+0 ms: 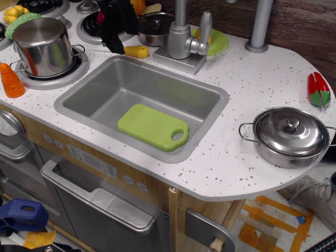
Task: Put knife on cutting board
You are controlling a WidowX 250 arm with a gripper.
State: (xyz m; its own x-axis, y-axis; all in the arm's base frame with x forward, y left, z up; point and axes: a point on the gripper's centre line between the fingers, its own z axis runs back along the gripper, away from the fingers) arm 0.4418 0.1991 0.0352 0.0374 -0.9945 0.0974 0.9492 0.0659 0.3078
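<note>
We see knife [135, 51] lying on desk [252, 89] behind sink [105, 92], fingers [116, 46] right beside blade; their opening we cannot tell. Cutting board [149, 126] in sink, bare. Grasp, transfer to the front right.

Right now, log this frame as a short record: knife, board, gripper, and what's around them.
knife: on the counter behind the sink, yellow handle showing
board: flat in the sink, hole toward the front right
gripper: black, just left of the knife; jaw state unclear
nearby: faucet, lidded pot on the right, carrot on the left
</note>
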